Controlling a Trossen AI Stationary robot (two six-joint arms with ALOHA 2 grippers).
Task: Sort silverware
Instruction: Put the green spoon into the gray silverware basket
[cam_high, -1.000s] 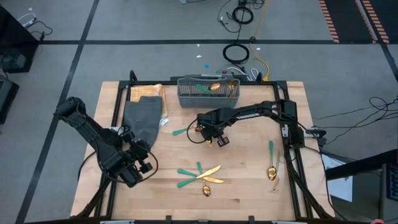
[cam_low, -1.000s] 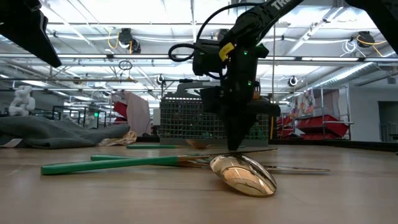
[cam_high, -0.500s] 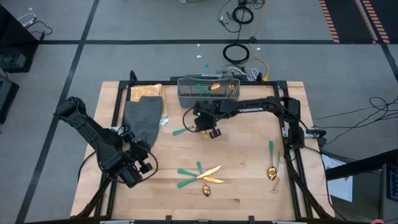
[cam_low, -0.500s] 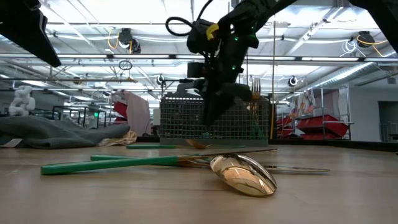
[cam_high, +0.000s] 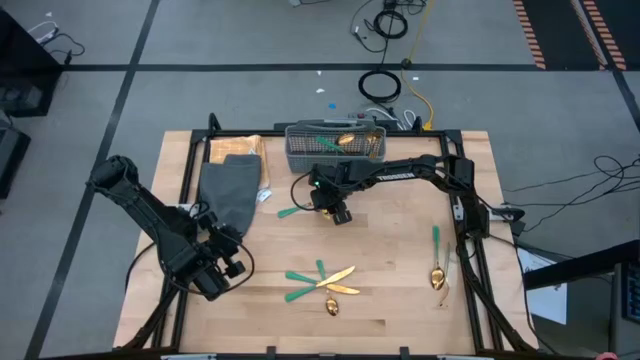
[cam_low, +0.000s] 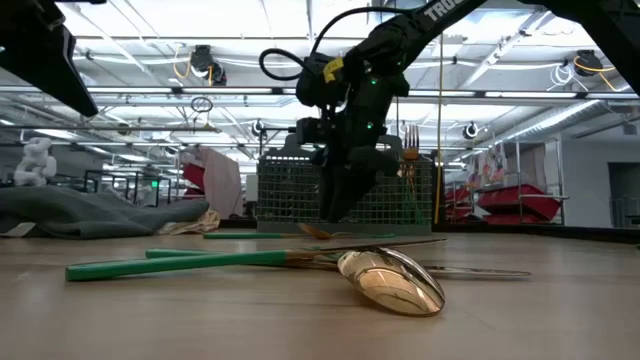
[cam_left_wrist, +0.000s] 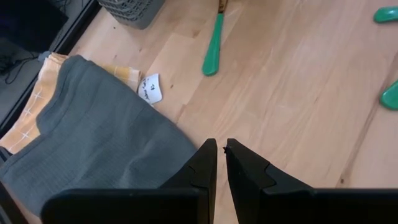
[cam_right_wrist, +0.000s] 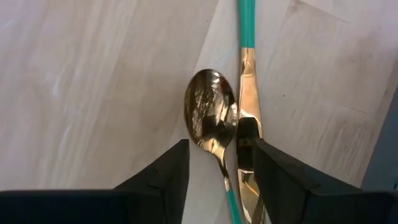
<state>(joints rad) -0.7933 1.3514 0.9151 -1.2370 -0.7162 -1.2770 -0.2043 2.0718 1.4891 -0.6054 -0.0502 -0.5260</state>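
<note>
Right gripper (cam_high: 335, 207) has moved toward the basket (cam_high: 335, 148); its fingers now stand open over a spoon (cam_right_wrist: 211, 118) and a second utensil (cam_right_wrist: 247, 93); pickup pending; left gripper (cam_left_wrist: 219, 163) fingers nearly closed, empty.

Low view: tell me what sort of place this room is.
Probably a large industrial workshop or lab hall. Behind the wooden table run exposed ceiling trusses with strip lights and red equipment racks; cables lie on the taped concrete floor.

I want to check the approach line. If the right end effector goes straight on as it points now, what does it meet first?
Probably the gold spoon head between the open right end effector, with a second gold utensil touching it; depth is unclear.
</note>
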